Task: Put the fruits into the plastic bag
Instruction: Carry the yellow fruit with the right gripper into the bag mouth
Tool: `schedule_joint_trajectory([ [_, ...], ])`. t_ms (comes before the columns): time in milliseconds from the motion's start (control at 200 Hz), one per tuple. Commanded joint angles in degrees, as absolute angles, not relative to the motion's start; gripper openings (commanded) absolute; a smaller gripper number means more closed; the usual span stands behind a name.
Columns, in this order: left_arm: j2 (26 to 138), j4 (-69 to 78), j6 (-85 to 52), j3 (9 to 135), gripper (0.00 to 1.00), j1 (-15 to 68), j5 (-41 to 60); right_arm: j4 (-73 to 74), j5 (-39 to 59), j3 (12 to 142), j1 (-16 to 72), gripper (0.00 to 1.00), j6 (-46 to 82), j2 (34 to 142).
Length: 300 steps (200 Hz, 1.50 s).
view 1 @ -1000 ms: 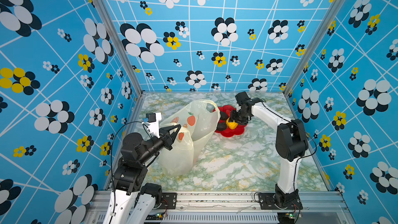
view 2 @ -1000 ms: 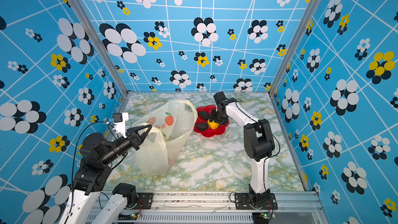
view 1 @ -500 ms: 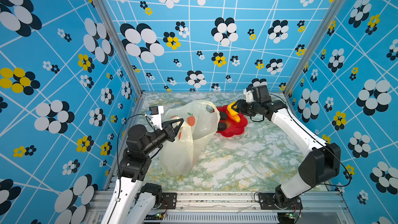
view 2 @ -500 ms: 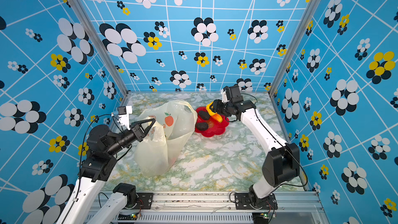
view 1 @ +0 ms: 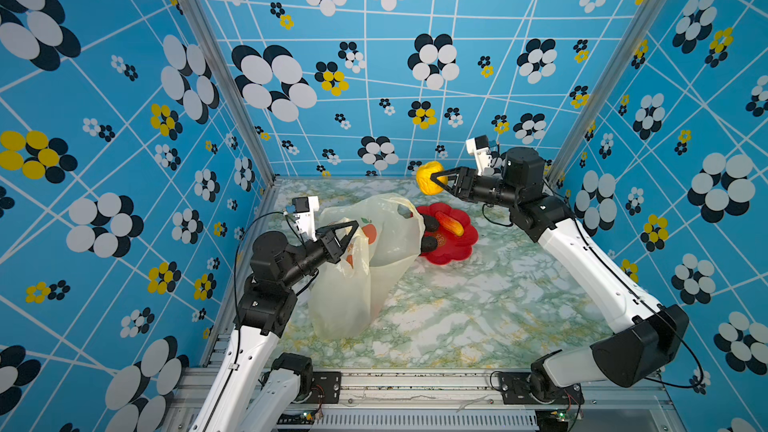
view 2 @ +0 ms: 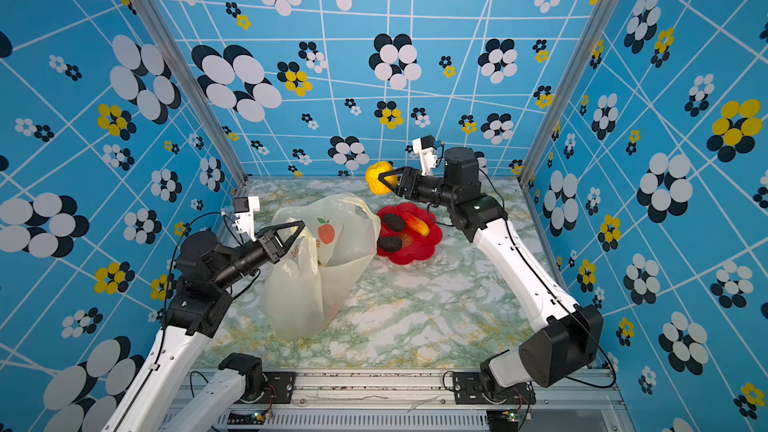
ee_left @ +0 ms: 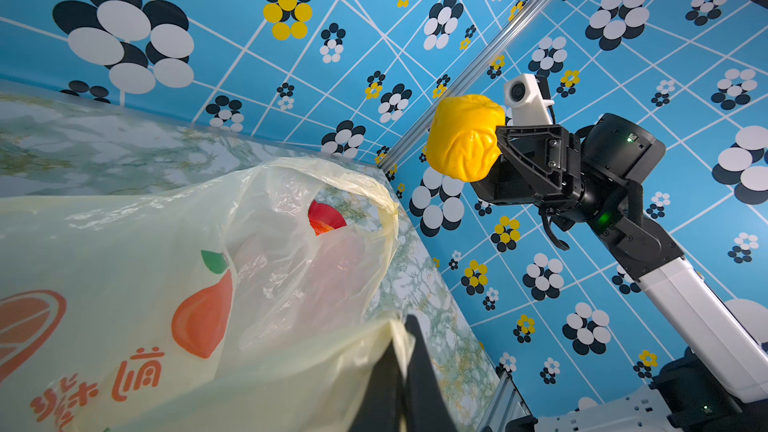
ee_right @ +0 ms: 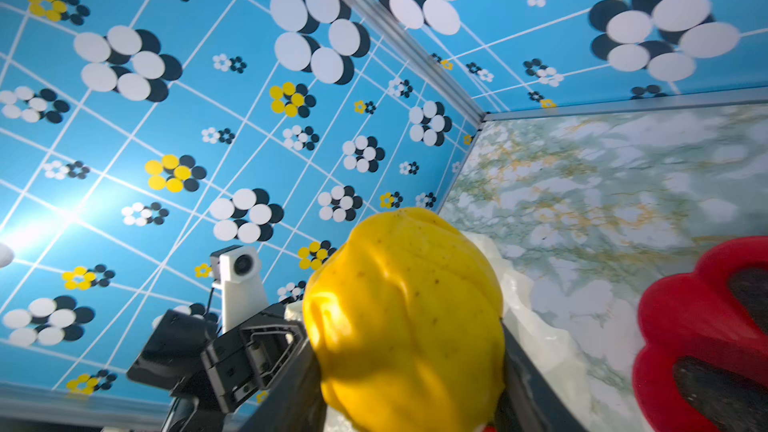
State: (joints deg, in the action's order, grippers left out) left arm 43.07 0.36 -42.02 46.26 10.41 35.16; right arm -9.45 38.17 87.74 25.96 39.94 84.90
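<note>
R gripper (view 1: 436, 182): clamping yellow lemon (view 1: 428, 176), hanging above red plate (view 1: 451, 253).
L gripper (view 1: 353, 228): fingers clenched, pinching plastic bag (view 1: 365, 280) rim, holding mouth open.

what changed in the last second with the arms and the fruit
The right gripper was down at the red plate a second ago; it has since lifted the yellow fruit clear and now holds it in the air, high above the plate. The left gripper shifted the plastic bag edge slightly, staying shut on it. Two dark fruits and a red-yellow one stayed on the plate.
</note>
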Motion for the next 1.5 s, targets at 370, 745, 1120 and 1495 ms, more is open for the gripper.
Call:
schedule_joint_trajectory([
  [370, 40.4, 3.6, -43.6, 48.3, 0.0, 10.8, 35.4, -18.1, 40.0, 94.9, 37.6, 0.49, 35.0, 91.9],
  [745, 38.4, 4.3, -43.9, 47.1, 0.0, 10.8, 35.0, -26.5, 37.1, 95.8, 43.2, 0.49, 31.5, 96.3],
  [1120, 37.5, 4.3, -43.4, 46.1, 0.0, 10.9, 35.1, -31.5, 39.1, 98.8, 48.3, 0.48, 29.7, 102.3],
  [1495, 36.7, 3.9, -43.0, 45.4, 0.0, 10.8, 34.5, -41.2, 43.0, 105.5, 52.8, 0.47, 24.1, 108.9],
])
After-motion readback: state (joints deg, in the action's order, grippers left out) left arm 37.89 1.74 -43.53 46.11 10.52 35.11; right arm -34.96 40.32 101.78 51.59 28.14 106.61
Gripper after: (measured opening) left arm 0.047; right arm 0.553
